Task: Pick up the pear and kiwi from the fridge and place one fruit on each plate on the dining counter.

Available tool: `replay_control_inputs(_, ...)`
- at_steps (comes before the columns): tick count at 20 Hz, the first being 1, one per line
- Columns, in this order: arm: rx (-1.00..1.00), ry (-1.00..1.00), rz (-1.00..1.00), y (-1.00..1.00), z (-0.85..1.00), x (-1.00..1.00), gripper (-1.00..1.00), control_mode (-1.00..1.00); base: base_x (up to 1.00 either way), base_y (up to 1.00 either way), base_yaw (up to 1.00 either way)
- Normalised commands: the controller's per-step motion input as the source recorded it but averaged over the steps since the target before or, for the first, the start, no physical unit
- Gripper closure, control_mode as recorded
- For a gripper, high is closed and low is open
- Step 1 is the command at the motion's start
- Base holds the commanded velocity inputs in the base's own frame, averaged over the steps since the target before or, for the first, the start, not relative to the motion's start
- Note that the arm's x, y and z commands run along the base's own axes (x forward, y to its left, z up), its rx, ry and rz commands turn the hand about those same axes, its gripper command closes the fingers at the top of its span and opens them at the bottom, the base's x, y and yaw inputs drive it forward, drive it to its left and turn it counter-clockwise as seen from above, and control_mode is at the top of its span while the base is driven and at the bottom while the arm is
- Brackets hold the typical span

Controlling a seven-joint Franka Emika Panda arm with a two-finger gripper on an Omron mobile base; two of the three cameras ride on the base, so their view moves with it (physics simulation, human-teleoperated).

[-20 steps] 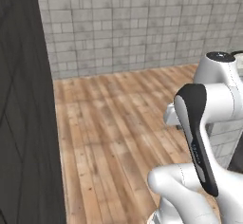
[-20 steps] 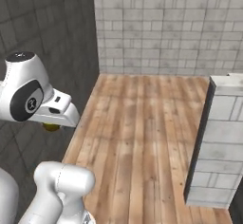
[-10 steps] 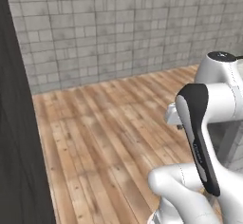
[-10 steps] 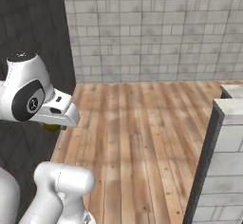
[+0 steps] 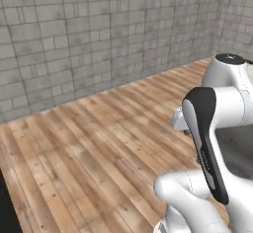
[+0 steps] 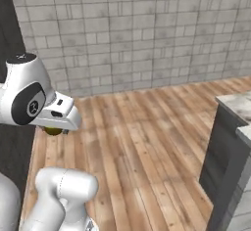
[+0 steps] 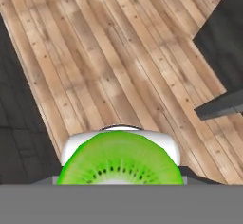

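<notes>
The kiwi [image 7: 120,163] fills the bottom of the hand view with its lime-green cut face toward the camera, and my gripper [image 7: 121,173] is shut on it. From the right base view the gripper [image 6: 53,130] hangs under the white hand at the left, with the brownish kiwi [image 6: 52,131] peeking out below, high above the wooden floor. The dining counter [image 6: 238,105] stands at the right edge, with a marbled top over a plain grey base. The pear and the plates are out of view.
A grey tiled wall [image 5: 99,34] closes the back, with plank floor [image 6: 147,142] in front of it. A tall dark surface [image 6: 9,34] borders the left edge. Dark blocks [image 7: 223,38] reach in from the right of the hand view.
The whole picture has swung: the base is turning. The dark surface has slid off to the left and the counter has come nearer at the right. The gripper still holds the kiwi.
</notes>
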Motion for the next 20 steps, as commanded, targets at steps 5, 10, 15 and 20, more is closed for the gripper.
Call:
replay_control_inputs(5,0.0,0.0,0.0,0.0,0.0,0.0,1.0,1.0,1.0,0.33,-0.45)
replay_control_inputs(10,0.0,0.0,0.0,0.0,0.0,0.0,1.0,1.0,1.0,0.53,-0.46)
replay_control_inputs(15,0.0,0.0,0.0,0.0,0.0,0.0,1.0,1.0,1.0,0.84,-0.57)
replay_control_inputs(20,0.0,0.0,0.0,0.0,0.0,0.0,1.0,1.0,1.0,0.81,-0.53)
